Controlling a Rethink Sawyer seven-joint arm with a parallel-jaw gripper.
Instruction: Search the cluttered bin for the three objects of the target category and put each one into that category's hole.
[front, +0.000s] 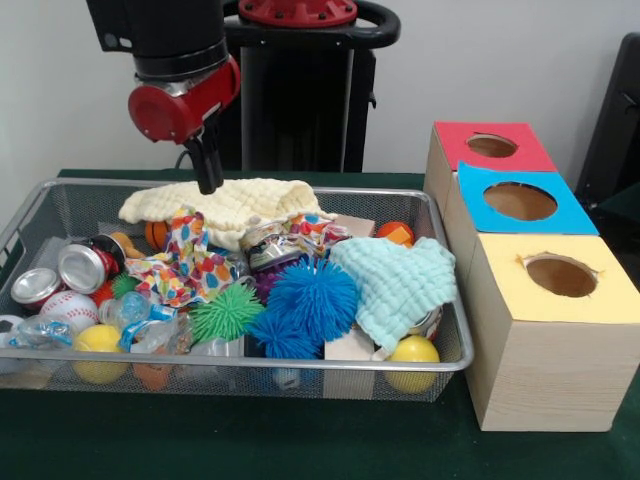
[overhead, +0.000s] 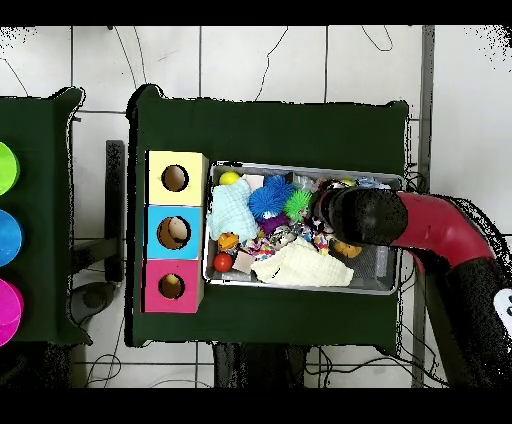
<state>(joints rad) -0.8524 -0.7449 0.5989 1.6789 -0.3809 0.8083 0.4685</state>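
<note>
The wire mesh bin (front: 250, 368) stands on the green table, full of clutter; it also shows in the overhead view (overhead: 300, 167). My gripper (front: 208, 182) hangs over the bin's far left part, well above the clutter in front of a pale yellow cloth (front: 230, 205). It looks shut and holds nothing. An orange shape (front: 155, 235) peeks out below that cloth; I cannot tell if it is a plush toy. No striped or pale tan plush shows. The red-topped box with its round hole (front: 492, 146) stands farthest at the right. In the overhead view the arm (overhead: 365, 215) hides the gripper; the red box's hole (overhead: 171, 286) is left of the bin.
Blue spiky balls (front: 310, 300), a green spiky ball (front: 225, 315), yellow balls (front: 413, 352), cans (front: 80, 268), a baseball (front: 68, 310), a light blue cloth (front: 400, 285) and a colourful cloth (front: 185, 265) fill the bin. Blue-topped (front: 520, 200) and yellow-topped (front: 560, 275) boxes stand nearer than the red one.
</note>
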